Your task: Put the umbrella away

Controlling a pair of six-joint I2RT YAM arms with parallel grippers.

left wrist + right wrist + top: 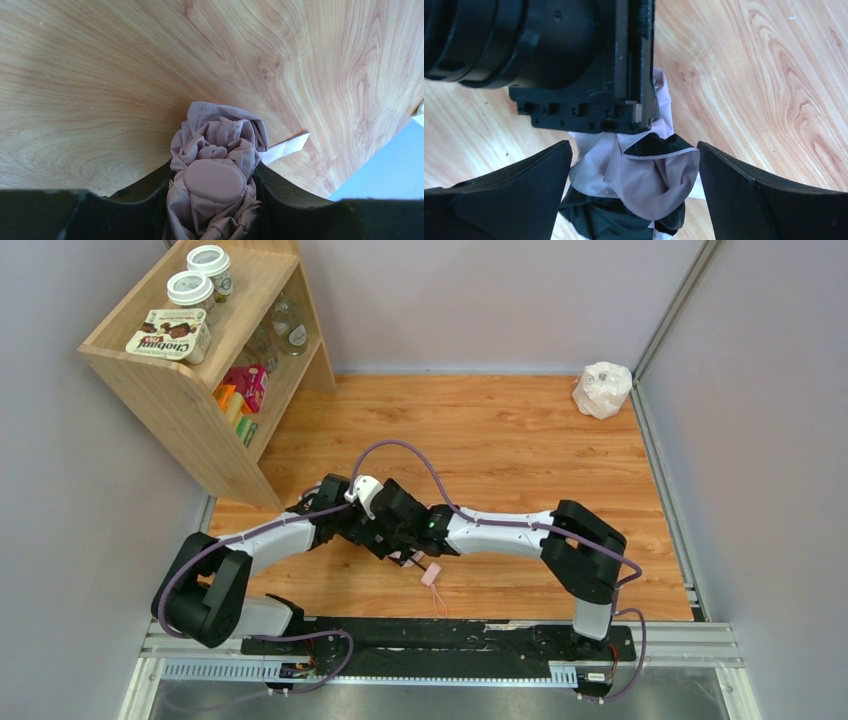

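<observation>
Nearest the arms' bases, the pink wrist loop (pixel 432 575) is hanging down from the umbrella (pixel 215 165). The left gripper (pixel 215 176) is squeezing the umbrella's bunched cloth from both sides, about half open. The right gripper (pixel 634 150) is gaping wide and holding nothing, with the cloth sitting between its fingers. The umbrella is being held over the middle of the table (pixel 520 430), well in front of the shelf (pixel 190 390). Its long side seems to be pointing straight away from the left gripper, the nearer one. A white bag (pixel 602 390) is sitting far right of the shelf.
</observation>
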